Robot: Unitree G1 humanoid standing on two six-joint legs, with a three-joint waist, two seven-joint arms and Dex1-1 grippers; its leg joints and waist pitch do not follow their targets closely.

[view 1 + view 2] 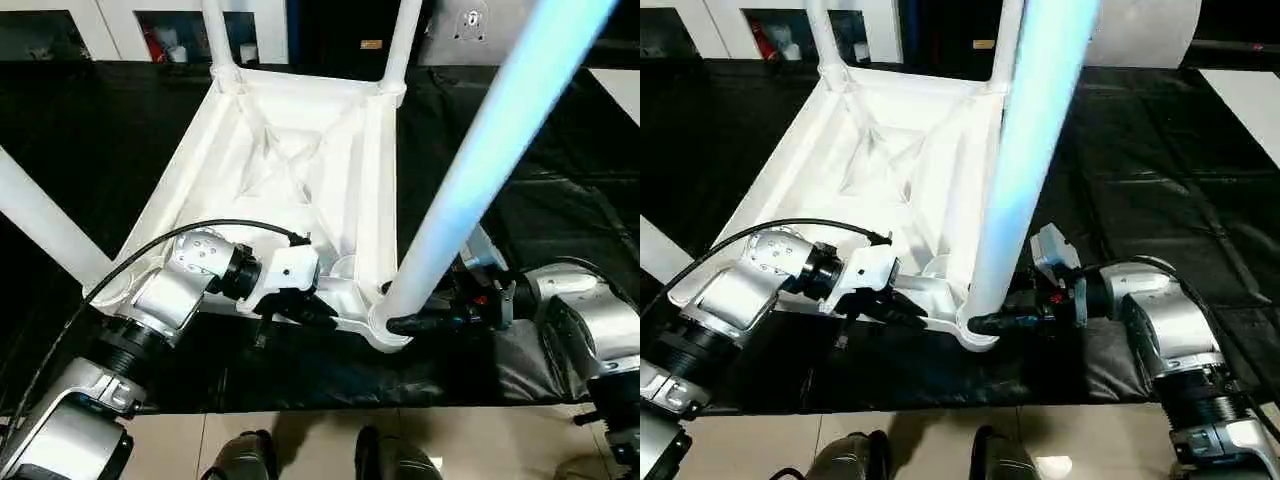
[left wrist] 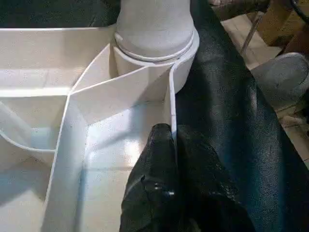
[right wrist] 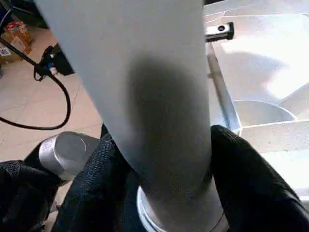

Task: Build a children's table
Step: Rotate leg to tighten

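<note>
The left gripper (image 2: 174, 145) pinches the near rim of the upturned table top (image 1: 300, 150) on the black padded surface (image 1: 540, 180); just beside it, the right gripper (image 3: 159, 159) clasps the base of the leg (image 1: 470, 170) standing in the near corner socket (image 2: 186, 63).

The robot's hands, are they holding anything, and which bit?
The left gripper pinches the table top's near edge wall. The right gripper holds the near-right leg just above its socket.
</note>
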